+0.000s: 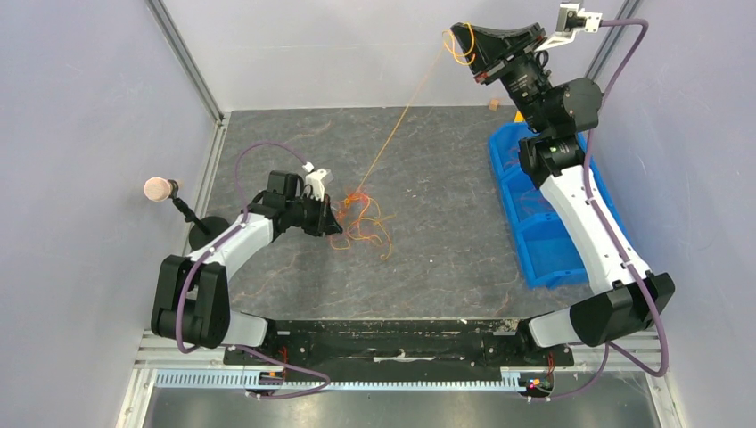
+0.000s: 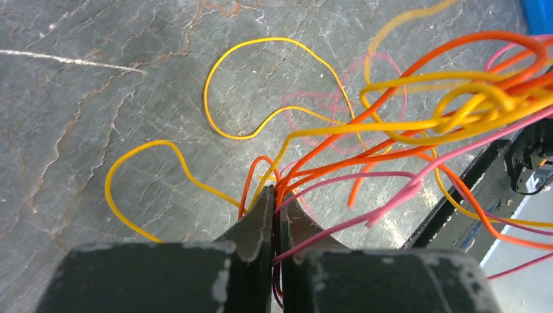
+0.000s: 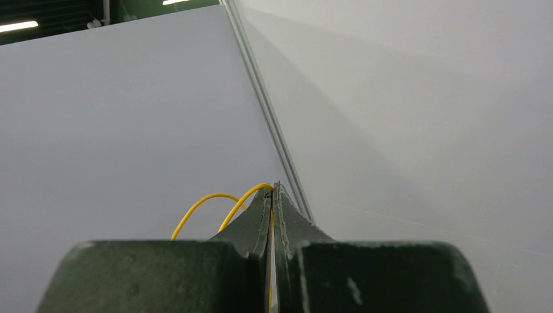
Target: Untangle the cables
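Observation:
The cables point(image 1: 361, 218) lie as a loose orange, yellow and pink tangle on the grey table, mid-left. My left gripper point(image 1: 336, 225) sits at the tangle's left edge. In the left wrist view it point(image 2: 277, 197) is shut on orange and pink strands point(image 2: 339, 171) that run down between its jaws, while yellow loops point(image 2: 215, 111) spread on the table beyond. My right gripper point(image 1: 459, 37) is raised high at the back right, shut on a yellow cable point(image 3: 244, 199). One thin orange-yellow strand point(image 1: 401, 116) stretches taut from the tangle up to it.
A blue bin point(image 1: 535, 214) stands at the right beside the right arm. A pink-tipped microphone point(image 1: 158, 188) on a black stand point(image 1: 207, 234) is at the left. A small tan block point(image 1: 493, 104) lies at the back. Grey walls point(image 1: 89, 107) close in the sides.

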You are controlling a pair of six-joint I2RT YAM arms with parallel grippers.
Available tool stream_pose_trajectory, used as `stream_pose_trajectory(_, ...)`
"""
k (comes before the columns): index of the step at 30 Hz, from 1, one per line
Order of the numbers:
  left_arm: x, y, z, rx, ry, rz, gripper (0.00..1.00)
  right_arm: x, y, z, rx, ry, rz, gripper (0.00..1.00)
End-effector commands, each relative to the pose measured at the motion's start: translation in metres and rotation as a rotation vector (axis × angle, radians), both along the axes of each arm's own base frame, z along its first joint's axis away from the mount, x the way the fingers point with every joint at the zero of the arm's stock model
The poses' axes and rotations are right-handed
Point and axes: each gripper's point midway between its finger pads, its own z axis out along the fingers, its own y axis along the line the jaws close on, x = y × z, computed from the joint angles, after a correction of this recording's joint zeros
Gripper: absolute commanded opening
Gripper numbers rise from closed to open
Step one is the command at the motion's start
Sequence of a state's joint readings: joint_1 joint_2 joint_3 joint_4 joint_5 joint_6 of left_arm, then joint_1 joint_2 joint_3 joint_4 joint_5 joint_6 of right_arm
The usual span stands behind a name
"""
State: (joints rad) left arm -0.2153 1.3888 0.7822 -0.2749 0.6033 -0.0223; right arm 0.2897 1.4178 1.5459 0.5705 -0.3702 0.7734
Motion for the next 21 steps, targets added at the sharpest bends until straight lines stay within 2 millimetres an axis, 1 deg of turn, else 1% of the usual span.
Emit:
stream_pose_trajectory(1,-0.003,0.020,-0.010,0.080,-0.014,0.009,0.03,-0.013,-0.029,0.024,0.005,-0.076,-0.093,0.00)
stream_pose_trajectory(3,-0.006,0.028,-0.013,0.102,0.001,0.007,0.02,-0.008,-0.044,0.027,-0.019,-0.094,-0.158,0.00)
stream_pose_trajectory(4,-0.008,0.032,-0.013,0.114,0.000,0.002,0.02,-0.003,-0.052,0.026,-0.028,-0.088,-0.189,0.00)
stream_pose_trajectory(5,-0.009,0.035,-0.012,0.123,-0.006,-0.005,0.02,0.000,-0.056,0.022,-0.053,-0.084,-0.206,0.00)
stream_pose_trajectory(6,-0.010,0.035,-0.008,0.122,-0.024,-0.028,0.02,0.007,-0.057,0.010,-0.100,-0.058,-0.228,0.00)
stream_pose_trajectory(7,-0.012,0.031,-0.002,0.105,-0.047,-0.061,0.02,0.014,-0.057,-0.008,-0.155,-0.018,-0.248,0.00)
stream_pose_trajectory(8,-0.013,0.025,0.008,0.076,-0.068,-0.091,0.02,0.021,-0.054,-0.041,-0.231,0.037,-0.252,0.00)
stream_pose_trajectory(9,-0.011,0.021,0.017,0.062,-0.092,-0.103,0.02,0.027,-0.052,-0.078,-0.305,0.106,-0.249,0.00)
stream_pose_trajectory(10,-0.009,0.018,0.024,0.059,-0.116,-0.110,0.02,0.031,-0.054,-0.123,-0.383,0.191,-0.258,0.00)
stream_pose_trajectory(11,-0.005,0.017,0.031,0.062,-0.138,-0.111,0.02,0.031,-0.055,-0.169,-0.475,0.270,-0.255,0.00)
stream_pose_trajectory(12,-0.003,0.016,0.035,0.064,-0.153,-0.107,0.02,0.031,-0.062,-0.221,-0.578,0.345,-0.272,0.00)
stream_pose_trajectory(13,0.000,0.017,0.037,0.071,-0.167,-0.101,0.02,0.027,-0.074,-0.267,-0.652,0.430,-0.307,0.00)
stream_pose_trajectory(15,0.001,0.020,0.036,0.092,-0.183,-0.115,0.02,0.013,-0.093,-0.336,-0.807,0.533,-0.305,0.00)
stream_pose_trajectory(16,-0.001,0.021,0.035,0.107,-0.184,-0.125,0.02,0.008,-0.104,-0.361,-0.858,0.595,-0.327,0.00)
stream_pose_trajectory(17,-0.002,0.023,0.032,0.122,-0.185,-0.134,0.02,0.002,-0.109,-0.383,-0.919,0.628,-0.313,0.00)
stream_pose_trajectory(18,-0.003,0.024,0.029,0.134,-0.183,-0.143,0.02,-0.007,-0.108,-0.403,-0.977,0.673,-0.251,0.00)
stream_pose_trajectory(19,-0.006,0.022,0.026,0.146,-0.189,-0.175,0.02,-0.013,-0.107,-0.415,-1.036,0.698,-0.196,0.03)
stream_pose_trajectory(20,-0.011,0.019,0.023,0.159,-0.186,-0.216,0.02,-0.019,-0.104,-0.425,-1.071,0.745,-0.134,0.18)
stream_pose_trajectory(21,-0.016,0.015,0.020,0.177,-0.192,-0.270,0.03,-0.029,-0.098,-0.431,-1.103,0.767,-0.046,0.35)
